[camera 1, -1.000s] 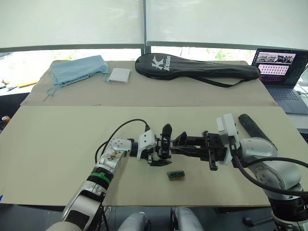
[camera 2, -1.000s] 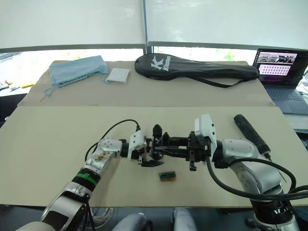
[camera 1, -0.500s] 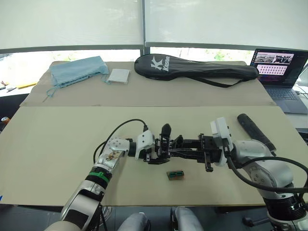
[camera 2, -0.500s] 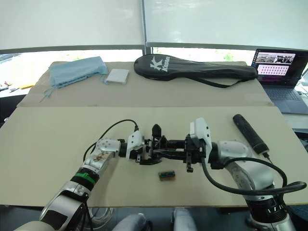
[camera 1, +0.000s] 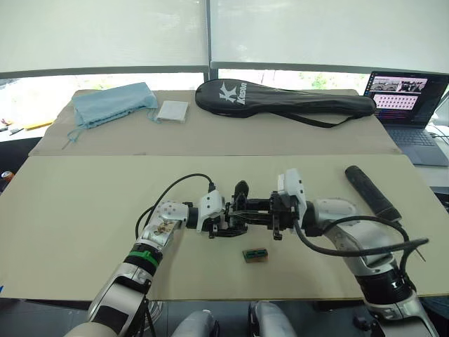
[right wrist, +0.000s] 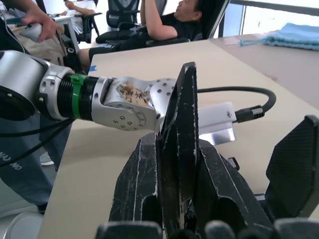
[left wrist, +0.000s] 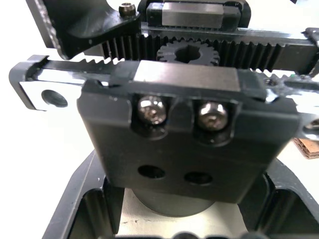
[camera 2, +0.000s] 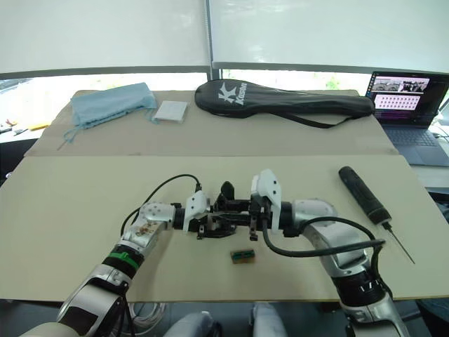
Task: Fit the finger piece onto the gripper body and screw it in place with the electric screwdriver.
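My left gripper [camera 1: 226, 223] is shut on the gripper body [camera 1: 237, 210], holding it just above the middle of the table. Up close, the gripper body [left wrist: 189, 149] shows a toothed rack, two screws and two empty holes. The flat black finger piece [right wrist: 183, 109] stands upright with my right gripper [right wrist: 180, 174] shut on it. That right gripper [camera 1: 254, 212] reaches in from the right and meets the gripper body. The electric screwdriver [camera 1: 370, 191] lies on the table to the right, apart from both grippers.
A small green-and-brown box [camera 1: 256, 254] lies just in front of the grippers. At the back are a black racket bag [camera 1: 280, 98], a blue cloth [camera 1: 112, 102] and a white pad [camera 1: 173, 110]. A laptop [camera 1: 407, 105] stands far right. Seated people [right wrist: 169, 25] show beyond the table.
My right arm has moved left, bringing the finger piece up to the gripper body. The left gripper has stayed in place, and the screwdriver has not moved.
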You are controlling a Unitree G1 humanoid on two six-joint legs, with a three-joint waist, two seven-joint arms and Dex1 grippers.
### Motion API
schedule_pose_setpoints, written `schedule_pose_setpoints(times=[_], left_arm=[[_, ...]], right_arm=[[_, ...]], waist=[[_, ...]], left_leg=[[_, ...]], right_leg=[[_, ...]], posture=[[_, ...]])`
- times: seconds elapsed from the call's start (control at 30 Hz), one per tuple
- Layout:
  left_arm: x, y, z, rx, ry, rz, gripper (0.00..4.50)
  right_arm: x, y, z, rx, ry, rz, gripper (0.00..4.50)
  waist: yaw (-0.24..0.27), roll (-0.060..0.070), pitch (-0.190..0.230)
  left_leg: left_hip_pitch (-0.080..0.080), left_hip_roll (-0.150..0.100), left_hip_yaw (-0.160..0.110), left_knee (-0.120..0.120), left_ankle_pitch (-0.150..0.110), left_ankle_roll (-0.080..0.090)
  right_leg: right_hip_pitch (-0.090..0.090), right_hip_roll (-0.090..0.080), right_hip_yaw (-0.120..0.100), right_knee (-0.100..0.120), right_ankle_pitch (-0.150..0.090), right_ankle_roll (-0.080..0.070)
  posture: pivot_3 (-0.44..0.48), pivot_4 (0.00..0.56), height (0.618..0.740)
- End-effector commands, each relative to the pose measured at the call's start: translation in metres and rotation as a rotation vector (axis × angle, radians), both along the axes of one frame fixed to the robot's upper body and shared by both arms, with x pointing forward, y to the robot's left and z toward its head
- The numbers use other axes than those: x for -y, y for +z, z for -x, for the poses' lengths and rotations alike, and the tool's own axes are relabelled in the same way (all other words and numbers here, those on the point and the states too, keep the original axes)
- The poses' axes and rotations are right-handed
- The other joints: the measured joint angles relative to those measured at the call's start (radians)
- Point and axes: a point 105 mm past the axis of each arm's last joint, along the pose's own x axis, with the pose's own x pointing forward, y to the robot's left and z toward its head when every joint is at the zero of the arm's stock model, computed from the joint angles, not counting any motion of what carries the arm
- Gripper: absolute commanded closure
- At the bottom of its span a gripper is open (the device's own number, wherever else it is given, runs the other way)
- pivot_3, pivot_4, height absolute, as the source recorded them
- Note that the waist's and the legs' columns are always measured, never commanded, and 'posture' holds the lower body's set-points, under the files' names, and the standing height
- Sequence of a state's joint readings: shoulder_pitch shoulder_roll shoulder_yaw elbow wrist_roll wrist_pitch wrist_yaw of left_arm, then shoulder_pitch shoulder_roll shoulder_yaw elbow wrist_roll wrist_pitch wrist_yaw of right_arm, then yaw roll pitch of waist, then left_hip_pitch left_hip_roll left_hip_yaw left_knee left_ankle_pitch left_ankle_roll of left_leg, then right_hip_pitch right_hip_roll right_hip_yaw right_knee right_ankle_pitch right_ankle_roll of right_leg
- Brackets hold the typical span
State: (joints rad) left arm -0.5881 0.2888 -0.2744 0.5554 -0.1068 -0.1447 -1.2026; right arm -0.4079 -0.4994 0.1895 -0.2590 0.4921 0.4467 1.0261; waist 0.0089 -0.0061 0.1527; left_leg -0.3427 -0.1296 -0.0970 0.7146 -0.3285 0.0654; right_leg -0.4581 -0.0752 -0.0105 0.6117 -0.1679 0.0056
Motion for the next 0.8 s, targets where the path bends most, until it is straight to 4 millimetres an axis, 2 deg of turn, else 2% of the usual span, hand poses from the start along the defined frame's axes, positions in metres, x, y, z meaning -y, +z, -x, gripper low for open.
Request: schedule_pose_setpoints(times=[0.03,0.23,0.8], left_arm=[[-0.013,-0.019,0.004,-0.046,0.027,-0.067,2.13],[-0.013,-0.021,0.006,-0.055,0.028,-0.069,2.13],[-0.017,-0.021,0.006,-0.077,0.026,-0.082,2.13]], right_arm=[[-0.003,0.005,-0.001,0.033,0.013,-0.007,4.08],[-0.003,-0.001,-0.007,0.017,-0.009,0.0,4.08],[-0.003,-0.015,-0.002,-0.014,0.007,0.051,4.08]], waist=[[0.0,0.0,0.0],[-0.004,0.0,0.0],[-0.008,0.0,-0.001]], left_leg=[[0.0,0.0,0.0,0.0,0.0,0.0],[0.0,0.0,0.0,0.0,0.0,0.0],[0.002,0.0,0.0,-0.001,0.0,0.0]], right_leg=[[0.0,0.0,0.0,0.0,0.0,0.0],[0.0,0.0,0.0,0.0,0.0,0.0],[0.001,0.0,0.0,0.0,0.0,0.0]], posture=[[0.0,0.15,0.74],[0.0,0.15,0.74],[0.0,0.15,0.74]])
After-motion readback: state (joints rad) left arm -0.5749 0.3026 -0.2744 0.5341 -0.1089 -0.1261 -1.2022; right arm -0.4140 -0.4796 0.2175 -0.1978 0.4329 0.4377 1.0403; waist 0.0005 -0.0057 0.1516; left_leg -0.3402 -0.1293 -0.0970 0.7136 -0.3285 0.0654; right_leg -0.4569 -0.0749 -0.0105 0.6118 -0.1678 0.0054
